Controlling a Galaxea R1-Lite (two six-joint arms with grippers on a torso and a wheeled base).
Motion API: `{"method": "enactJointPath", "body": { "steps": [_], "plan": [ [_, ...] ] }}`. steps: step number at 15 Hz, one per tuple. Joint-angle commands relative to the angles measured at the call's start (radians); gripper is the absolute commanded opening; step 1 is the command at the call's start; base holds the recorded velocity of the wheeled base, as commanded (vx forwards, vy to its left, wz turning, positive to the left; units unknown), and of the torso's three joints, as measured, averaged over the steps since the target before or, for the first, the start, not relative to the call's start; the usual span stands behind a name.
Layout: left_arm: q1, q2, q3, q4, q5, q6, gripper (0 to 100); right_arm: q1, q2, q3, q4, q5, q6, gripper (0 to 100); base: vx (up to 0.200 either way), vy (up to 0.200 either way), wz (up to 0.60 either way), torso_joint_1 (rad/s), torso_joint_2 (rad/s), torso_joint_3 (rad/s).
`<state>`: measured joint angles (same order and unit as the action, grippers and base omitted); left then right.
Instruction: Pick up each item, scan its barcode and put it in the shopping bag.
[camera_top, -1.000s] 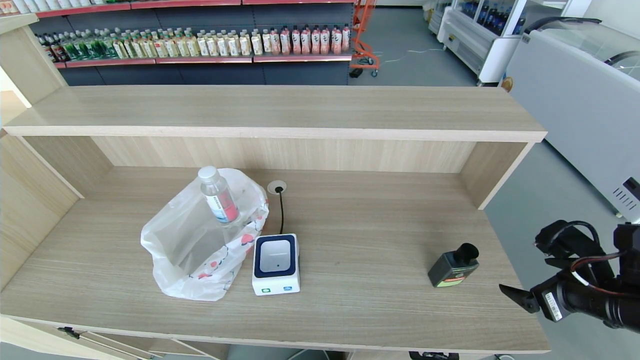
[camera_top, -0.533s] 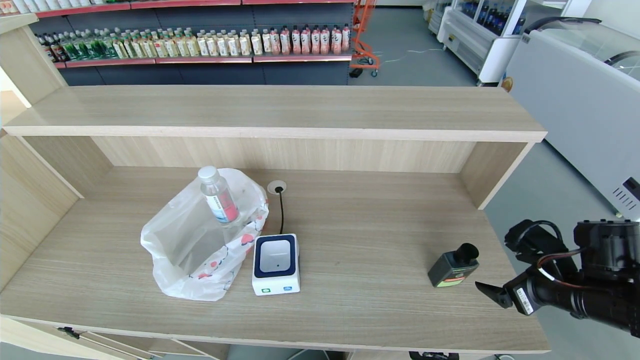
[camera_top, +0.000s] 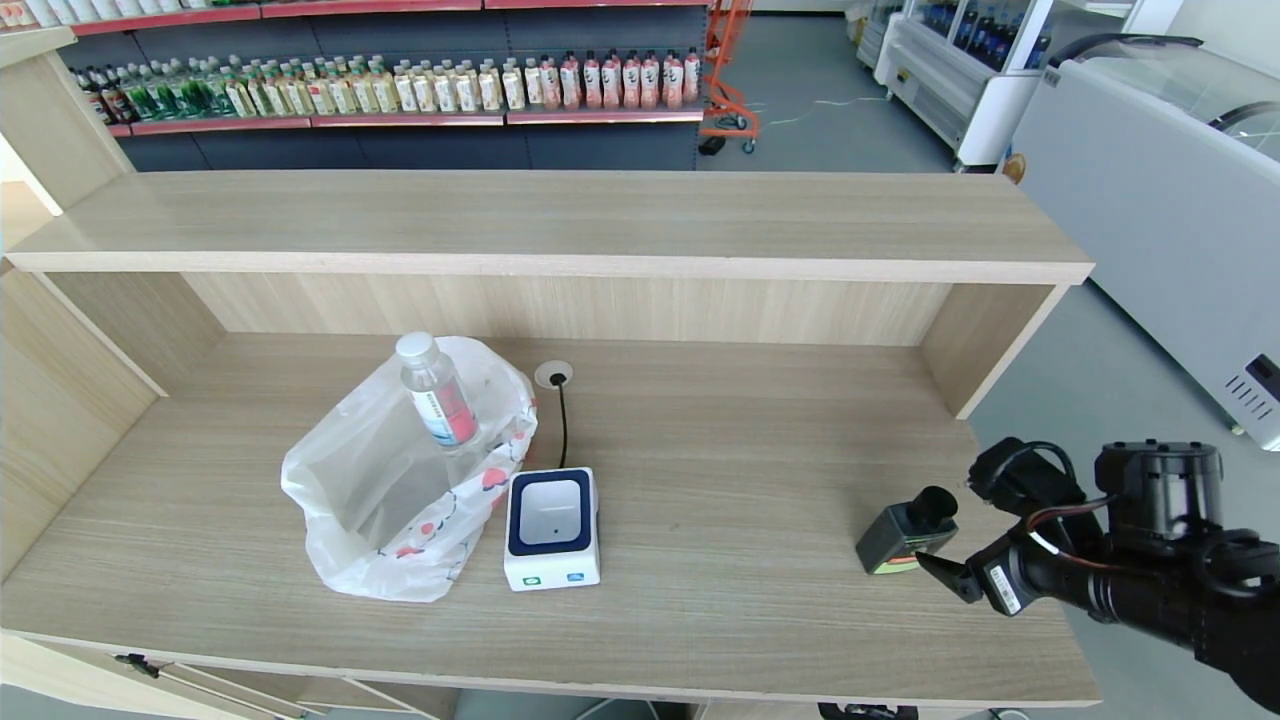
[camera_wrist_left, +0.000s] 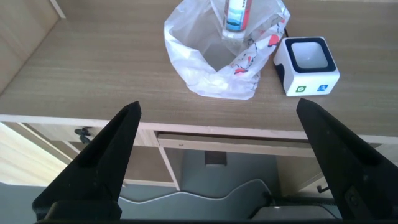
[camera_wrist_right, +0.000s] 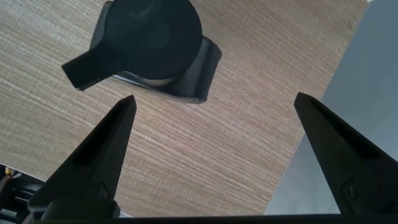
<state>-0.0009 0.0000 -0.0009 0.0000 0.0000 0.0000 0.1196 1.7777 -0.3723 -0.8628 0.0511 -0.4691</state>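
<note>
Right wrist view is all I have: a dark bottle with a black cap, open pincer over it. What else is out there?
Observer: A white scanner, well off to the robot's left of your dark bottle.
Operator: Drop-off?
Observer: The shopping bag stands right beside the scanner, on its left side, mouth open.
Operator: Anything inside?
Observer: A clear bottle with a white cap, tilted, its top sticking out of the bag.

Dark bottle (camera_top: 903, 537) upright; water bottle (camera_top: 437, 395) in bag (camera_top: 345, 500).
</note>
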Motion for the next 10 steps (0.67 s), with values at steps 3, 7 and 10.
{"method": "enactJointPath", "body": {
  "steps": [3, 7, 10],
  "plan": [
    [0.001, 0.002, 0.001, 0.0, 0.0, 0.0, 100, 0.045, 0.097, -0.017, -0.061, 0.01, 0.01, 100, 0.0, 0.0, 0.0, 0.0, 0.0, 0.0],
    [0.001, 0.002, 0.001, 0.0, 0.0, 0.0, 100, 0.092, 0.166, -0.031, -0.153, 0.036, 0.05, 100, 0.0, 0.0, 0.0, 0.0, 0.0, 0.0],
    [0.001, 0.002, 0.001, 0.0, 0.0, 0.0, 100, 0.109, 0.198, -0.057, -0.156, 0.056, 0.06, 100, 0.0, 0.0, 0.0, 0.0, 0.0, 0.0]
  ]
}}
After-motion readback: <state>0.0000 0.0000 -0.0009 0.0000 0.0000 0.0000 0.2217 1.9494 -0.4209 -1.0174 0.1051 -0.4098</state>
